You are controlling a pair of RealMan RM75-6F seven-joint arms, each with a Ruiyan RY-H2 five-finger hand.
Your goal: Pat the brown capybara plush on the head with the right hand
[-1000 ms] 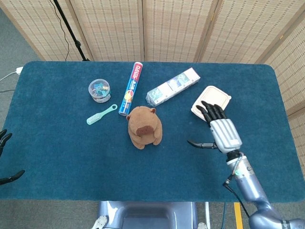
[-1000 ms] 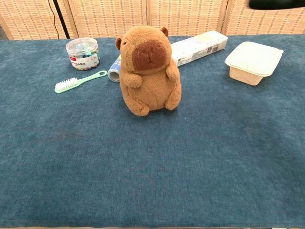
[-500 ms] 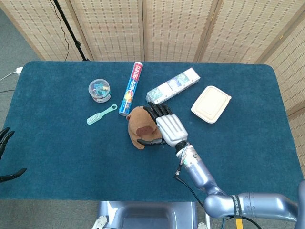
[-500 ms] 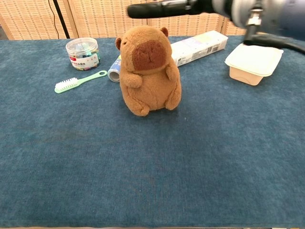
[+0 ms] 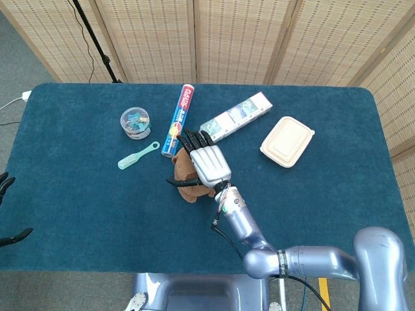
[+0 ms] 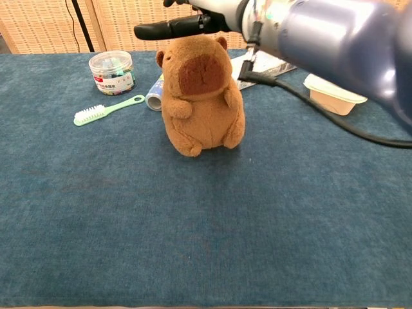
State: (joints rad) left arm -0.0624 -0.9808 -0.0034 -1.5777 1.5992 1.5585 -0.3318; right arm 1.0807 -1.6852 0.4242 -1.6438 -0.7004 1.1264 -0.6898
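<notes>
The brown capybara plush (image 6: 201, 96) sits upright mid-table, facing the chest camera; in the head view only its left edge (image 5: 181, 172) shows beneath my hand. My right hand (image 5: 205, 162) hovers flat, palm down and fingers spread, directly over the plush's head. From the chest camera the same right hand (image 6: 193, 22) sits just above the head, thumb pointing left; whether it touches the plush is unclear. It holds nothing. My left hand (image 5: 6, 214) shows at the far left edge, off the table, fingers apart and empty.
Behind the plush lie a roll of plastic wrap and a long white box (image 5: 237, 115). A round clear jar (image 5: 135, 122) and a green brush (image 5: 137, 155) are to its left. A cream lidded container (image 5: 287, 141) sits to the right.
My right hand has swept left from near the cream container to a spot directly over the plush's head. The plush has not moved.
</notes>
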